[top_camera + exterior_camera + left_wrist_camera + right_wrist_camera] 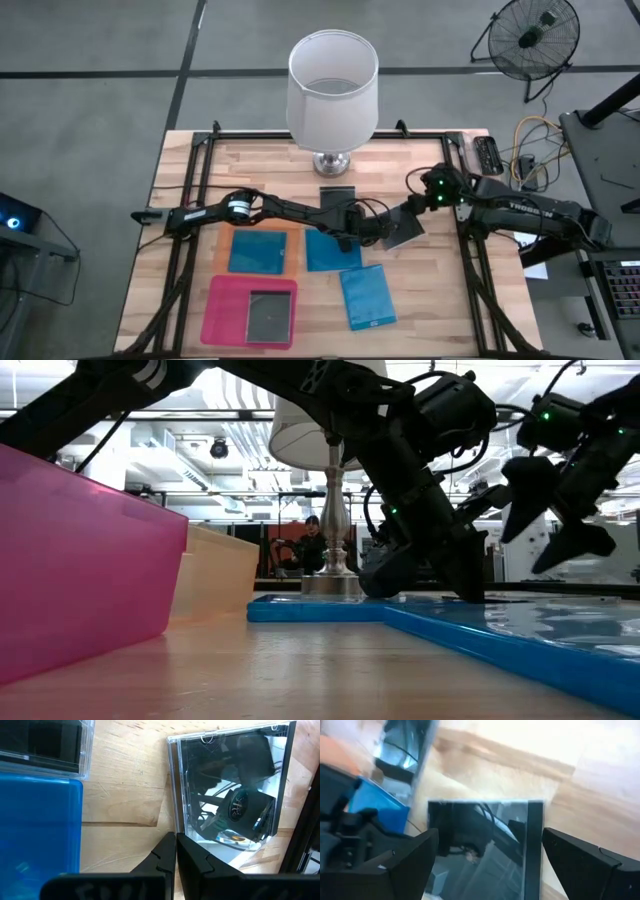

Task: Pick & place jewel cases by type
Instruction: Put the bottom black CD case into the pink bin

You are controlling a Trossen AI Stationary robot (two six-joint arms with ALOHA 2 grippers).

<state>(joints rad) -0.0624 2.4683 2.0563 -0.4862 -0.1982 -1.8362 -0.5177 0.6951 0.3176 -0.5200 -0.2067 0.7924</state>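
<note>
Right of the middle of the wooden slatted table (440,300), a thin square clear jewel case with a glossy, mirror-like lid (404,230) lies flat on the boards, tilted a little off square. Its face shows a dark spine strip along one edge and reflects the arms above it; small hinge tabs show at its corners in the left wrist view (231,790). The right gripper (490,865) hangs just over this case with its two dark fingers spread wide, one on each side of it, not yet touching as far as I can see. The left gripper (176,857) sits just beside the same case, fingers pressed tight together, tips down near the case's edge and holding nothing.

Nearby, an opaque bright blue jewel case (333,250) lies under the left arm's wrist, and another blue one (366,297) sits nearer the table's front edge, turned slightly. A third blue case (257,251) rests in the orange bin (222,250). A dark grey case (268,316) lies in the pink bin (225,310). One more dark case (337,196) lies close to the base of the white-shaded table lamp (332,85) at the back.
</note>
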